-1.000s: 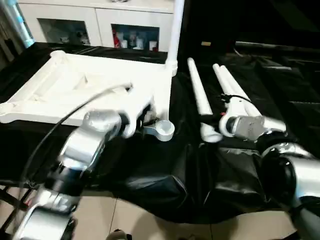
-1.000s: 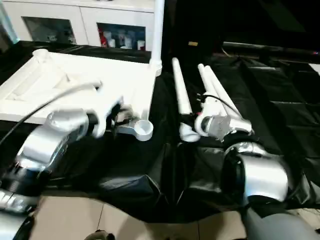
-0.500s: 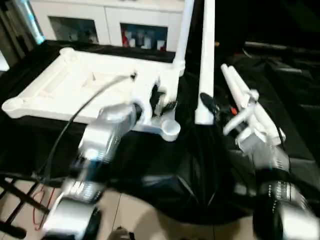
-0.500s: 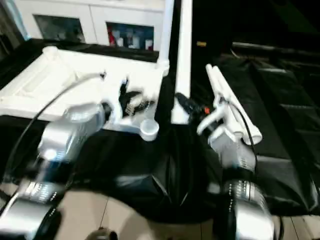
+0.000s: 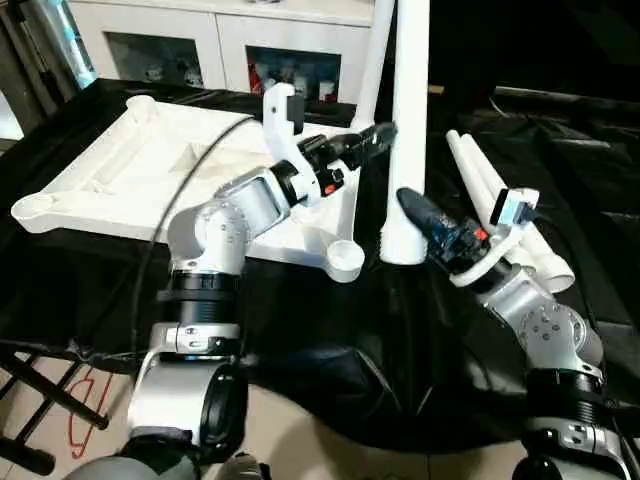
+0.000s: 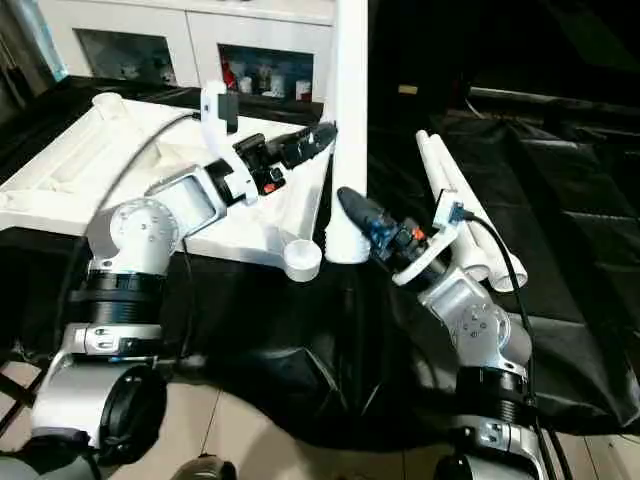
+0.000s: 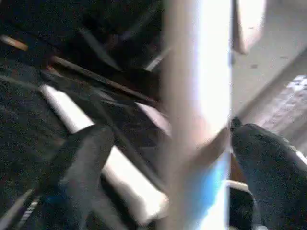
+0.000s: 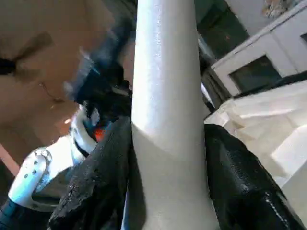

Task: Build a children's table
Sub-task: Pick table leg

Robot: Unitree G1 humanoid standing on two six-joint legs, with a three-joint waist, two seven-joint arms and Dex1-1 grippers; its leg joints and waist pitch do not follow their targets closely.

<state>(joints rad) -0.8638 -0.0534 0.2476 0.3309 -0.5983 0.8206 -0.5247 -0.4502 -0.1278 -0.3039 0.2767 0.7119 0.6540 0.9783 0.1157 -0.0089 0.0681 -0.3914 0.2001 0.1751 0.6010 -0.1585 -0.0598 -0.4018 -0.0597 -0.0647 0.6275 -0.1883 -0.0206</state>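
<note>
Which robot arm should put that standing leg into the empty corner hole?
The right. Its gripper already clamps the upright leg near its bottom end, beside the empty near socket. The left gripper only reaches toward the leg higher up, jaws open.

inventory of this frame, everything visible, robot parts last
tabletop: 1, white, upside down on the black sheet, robot's left side
leg already standing in the far corner socket: 1, white, upright
held leg: 1, white, upright, near the tabletop's near corner socket
spare legs: 2, white, lying on the sheet, robot's right
black sheet: 1, covering the work surface
cabinet: 1, white, glass doors, behind
left gripper: open beside the held leg
right gripper: shut on the held leg's lower end
</note>
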